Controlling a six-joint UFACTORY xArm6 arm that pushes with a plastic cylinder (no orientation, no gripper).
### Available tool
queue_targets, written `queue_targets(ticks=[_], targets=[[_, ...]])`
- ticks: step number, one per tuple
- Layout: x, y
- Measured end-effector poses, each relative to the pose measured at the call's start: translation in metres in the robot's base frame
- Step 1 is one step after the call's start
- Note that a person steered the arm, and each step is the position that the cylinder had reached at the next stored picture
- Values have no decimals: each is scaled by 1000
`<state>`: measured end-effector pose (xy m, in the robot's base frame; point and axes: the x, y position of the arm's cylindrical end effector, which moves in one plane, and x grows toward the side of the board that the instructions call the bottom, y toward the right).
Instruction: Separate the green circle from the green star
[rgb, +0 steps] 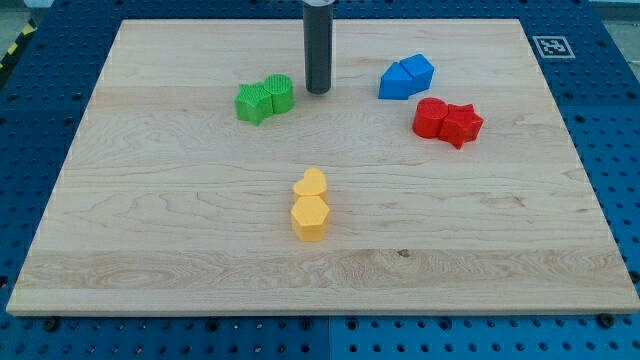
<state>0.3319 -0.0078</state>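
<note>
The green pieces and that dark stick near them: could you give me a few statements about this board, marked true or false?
1. The green star and green circle touch. True.
2. My tip stands between the two green blocks. False: it stands just to the view's right of the circle.
3. The two yellow blocks lie nearest the view's bottom. True.
4. The red blocks lie at the view's left. False: they lie right, below the blue blocks.
</note>
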Motion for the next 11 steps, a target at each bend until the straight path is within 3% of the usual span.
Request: queue_targets(ticks=[4,6,8,10,11], targets=[[28,4],[45,-31],[-3,-47],[-10,-108],[-13,-110]])
